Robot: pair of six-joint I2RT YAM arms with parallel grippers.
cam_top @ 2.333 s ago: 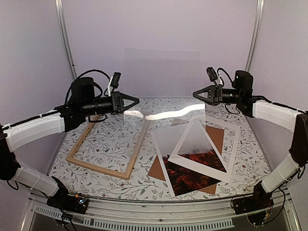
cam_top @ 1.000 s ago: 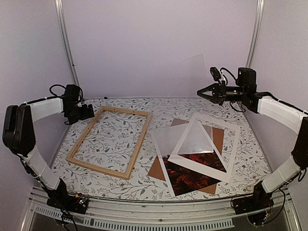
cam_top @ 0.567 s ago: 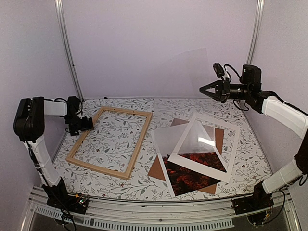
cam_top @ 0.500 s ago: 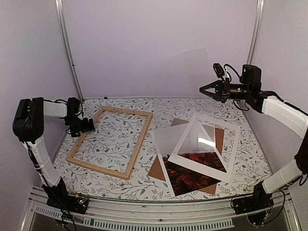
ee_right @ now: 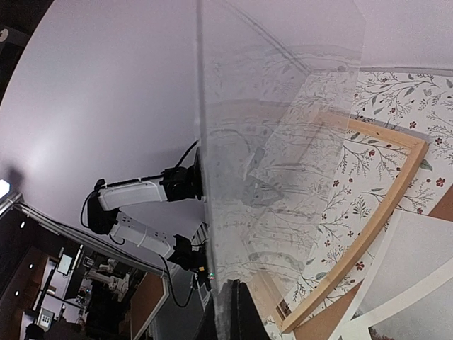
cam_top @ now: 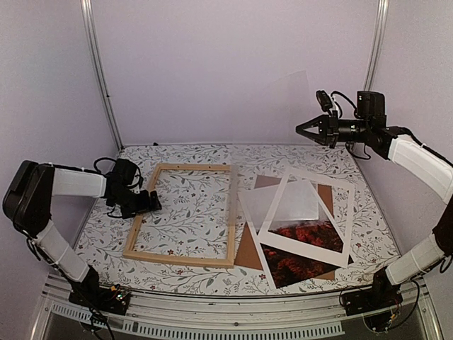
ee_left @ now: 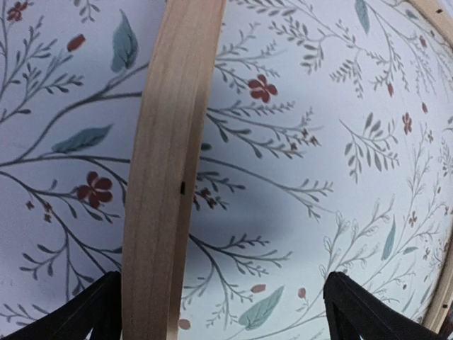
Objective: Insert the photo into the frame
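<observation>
On my overhead feed the desk [cam_top: 106,234] fills the floor of the cell, covered in a pale cloth printed with leaves and small red flowers. The frame [cam_top: 231,216] is the biggest thing lying on it: a light wooden rectangle, flat, left of centre, with nothing but the cloth showing through its opening. Above the far right part of the desk a clear sheet [cam_top: 279,106] stands up in the air on edge, tilted a little, and I can see the back wall through it.

To the right of the frame sits a stack. A white mat [cam_top: 346,223] lies on top, turned at an angle. The photo [cam_top: 301,235] is under it, flat, its red foliage half toward me and its misty half toward the back; part shows through the mat's opening and part sticks out past the mat's near and left edges. It is just beside the frame, not in it. A brown backing board [cam_top: 249,253] peeks out from under both.

My left hand [cam_top: 150,202] is low at the frame's left rail, spread wide, and its wrist view shows the rail running between the two fingers, close to one of them. My right hand [cam_top: 301,129] is raised, clamped tight on the clear sheet's edge.
</observation>
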